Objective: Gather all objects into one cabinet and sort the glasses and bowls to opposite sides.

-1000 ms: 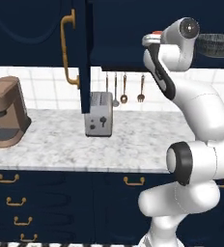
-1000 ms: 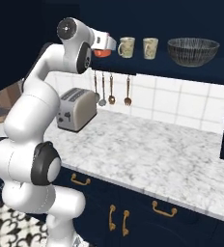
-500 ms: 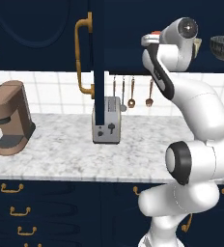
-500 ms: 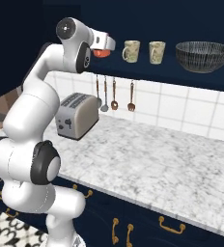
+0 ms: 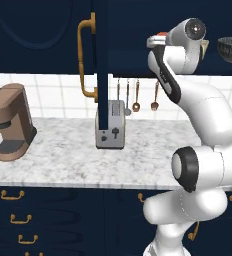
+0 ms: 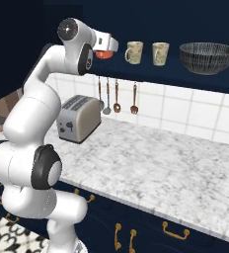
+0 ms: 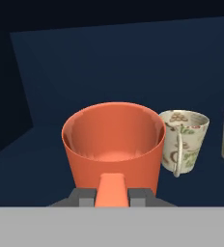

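My gripper [image 7: 113, 197] is shut on the handle of the orange tumbler [image 7: 113, 144], holding it upright inside the open navy cabinet [image 7: 109, 62]. From the right base view the gripper [image 6: 106, 47] holds the orange tumbler [image 6: 104, 54] at the left end of the cabinet shelf. To its right stand two cream tumblers [image 6: 134, 52] [image 6: 160, 53], then the wide dark bowl [image 6: 208, 57] at the far right. In the left base view the cabinet door [image 5: 102, 65] stands open edge-on, and the bowl [image 5: 231, 49] shows past the arm.
A long brass handle [image 5: 85, 55] juts from the open door. Below, on the marble counter [image 6: 175, 168], stand a silver toaster [image 6: 78, 117] and a brown coffee machine [image 5: 10, 122]. Copper spoons [image 6: 117, 96] hang on the tiled wall. Navy drawers [image 5: 18, 220] run under the counter.
Both base views have shifted, so the base has driven and the toaster and door sit further right in the left view. The arm holds the orange tumbler in the same pose.
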Controlling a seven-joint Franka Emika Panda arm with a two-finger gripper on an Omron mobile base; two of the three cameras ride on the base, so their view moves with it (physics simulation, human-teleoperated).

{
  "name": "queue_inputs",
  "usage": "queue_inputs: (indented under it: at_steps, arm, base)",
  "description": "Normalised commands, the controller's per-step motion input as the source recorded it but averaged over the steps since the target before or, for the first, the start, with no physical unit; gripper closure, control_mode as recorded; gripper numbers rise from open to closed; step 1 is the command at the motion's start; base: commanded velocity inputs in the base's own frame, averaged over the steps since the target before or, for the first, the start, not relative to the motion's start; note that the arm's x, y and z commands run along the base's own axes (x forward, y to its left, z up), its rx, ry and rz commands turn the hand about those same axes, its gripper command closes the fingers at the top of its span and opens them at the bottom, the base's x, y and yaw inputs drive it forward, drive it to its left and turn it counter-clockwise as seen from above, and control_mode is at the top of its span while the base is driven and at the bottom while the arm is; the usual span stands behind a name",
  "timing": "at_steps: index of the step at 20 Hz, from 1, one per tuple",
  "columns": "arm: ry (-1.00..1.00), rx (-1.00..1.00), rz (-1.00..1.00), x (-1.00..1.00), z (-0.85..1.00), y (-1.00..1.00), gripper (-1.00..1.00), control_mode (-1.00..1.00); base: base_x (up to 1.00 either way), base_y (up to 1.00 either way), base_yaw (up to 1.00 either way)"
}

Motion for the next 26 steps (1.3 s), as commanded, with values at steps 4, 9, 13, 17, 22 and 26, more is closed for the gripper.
queue_inputs:
  at_steps: [4,9,13,17,22,26]
  arm:
    - [0.00,0.00,0.00,0.00,0.00,0.00,1.00,-1.00]
    - [0.01,0.00,0.00,0.01,-0.16,0.00,1.00,-1.00]
    - [0.04,0.00,0.00,0.00,-0.21,0.00,1.00,-1.00]
    - [0.00,0.00,0.00,0.23,0.00,-0.01,1.00,-1.00]
    - [0.00,0.00,0.00,0.31,0.00,-0.02,1.00,-1.00]
    - [0.00,0.00,0.00,0.40,0.00,-0.04,1.00,-1.00]
  base:
    - [0.00,0.00,0.00]
    - [0.00,0.00,0.00]
    - [0.00,0.00,0.00]
    - [0.00,0.00,0.00]
    - [0.00,0.00,0.00]
    - [0.00,0.00,0.00]
